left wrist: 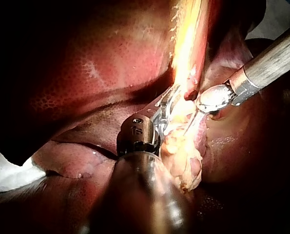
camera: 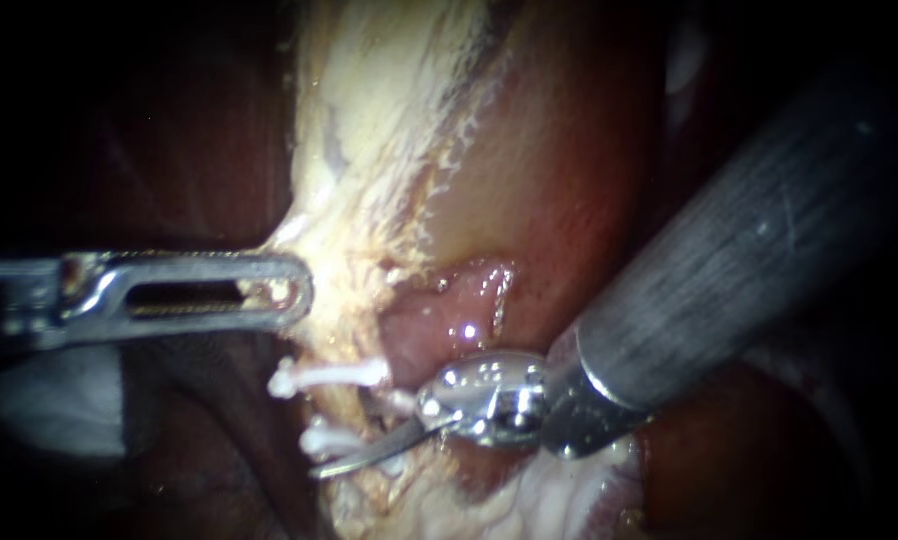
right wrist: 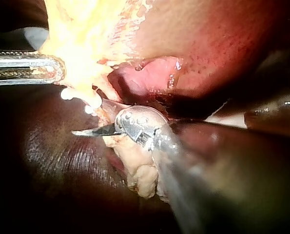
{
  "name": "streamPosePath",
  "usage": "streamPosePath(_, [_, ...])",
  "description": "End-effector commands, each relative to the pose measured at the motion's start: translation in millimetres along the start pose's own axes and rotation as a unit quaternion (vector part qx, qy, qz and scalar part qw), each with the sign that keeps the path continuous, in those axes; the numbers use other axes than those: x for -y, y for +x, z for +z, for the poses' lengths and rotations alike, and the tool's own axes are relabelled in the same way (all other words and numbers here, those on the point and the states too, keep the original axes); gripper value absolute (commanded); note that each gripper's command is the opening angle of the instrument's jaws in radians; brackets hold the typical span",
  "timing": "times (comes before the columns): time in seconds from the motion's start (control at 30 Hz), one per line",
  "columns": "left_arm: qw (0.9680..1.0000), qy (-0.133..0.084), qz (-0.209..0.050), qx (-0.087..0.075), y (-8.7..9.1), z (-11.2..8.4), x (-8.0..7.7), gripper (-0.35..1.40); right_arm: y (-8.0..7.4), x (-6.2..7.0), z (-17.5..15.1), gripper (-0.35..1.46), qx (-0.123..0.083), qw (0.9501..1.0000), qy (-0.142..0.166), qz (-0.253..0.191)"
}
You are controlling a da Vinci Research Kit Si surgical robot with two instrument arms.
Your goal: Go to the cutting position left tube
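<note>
My left instrument (camera: pixel 279 292) comes in level from the left, its slotted jaws shut on the edge of the pale yellow gallbladder tissue (camera: pixel 369 130), holding it taut. Just below hang two white clips, the upper clip (camera: pixel 329 377) and the lower clip (camera: pixel 324 437), on thin pale tubes. My right instrument (camera: pixel 349 432) reaches down from the upper right. Its curved blades stand slightly open beside the clips; the lower blade passes under the lower clip and the upper one is largely hidden by tissue. In the right wrist view the right instrument (right wrist: pixel 88 117) points past the clips (right wrist: pixel 88 108) below my left instrument (right wrist: pixel 52 68).
Dark red liver (camera: pixel 169 140) fills the left background. Reddish tissue with a raw wet pocket (camera: pixel 459 310) lies right of the clips. A lump of pale fat (right wrist: pixel 140 170) sits under the right instrument's wrist. The thick right shaft (camera: pixel 749 250) covers the right side.
</note>
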State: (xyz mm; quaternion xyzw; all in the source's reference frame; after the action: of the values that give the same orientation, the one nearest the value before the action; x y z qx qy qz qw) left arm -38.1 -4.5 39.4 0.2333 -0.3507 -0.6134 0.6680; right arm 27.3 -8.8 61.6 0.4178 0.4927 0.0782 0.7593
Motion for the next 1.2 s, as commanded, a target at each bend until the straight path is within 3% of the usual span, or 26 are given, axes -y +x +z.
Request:
streamPosePath(0.03, [1.0000,0.000,0.000,0.000,0.0,0.0,0.0,-0.35,0.0,0.0,0.1,1.42,-0.001,1.0000,0.003,-0.002])
streamPosePath(0.43, [1.0000,0.000,0.000,0.000,0.0,0.2,-0.1,-0.35,0.7,0.0,1.8,1.38,-0.007,0.9995,0.029,-0.002])
streamPosePath(0.8, [1.0000,0.000,0.000,0.000,0.0,0.4,0.0,-0.35,1.7,-1.6,3.6,1.33,-0.020,0.9987,0.027,0.038])
streamPosePath(1.0, [1.0000,0.000,0.000,0.001,0.0,0.4,0.0,-0.35,1.4,-2.8,3.7,1.30,-0.026,0.9983,0.022,0.047])
streamPosePath(1.2, [1.0000,-0.001,0.000,0.001,0.1,0.5,0.1,-0.35,1.3,-3.2,3.7,1.30,-0.026,0.9982,0.022,0.050])
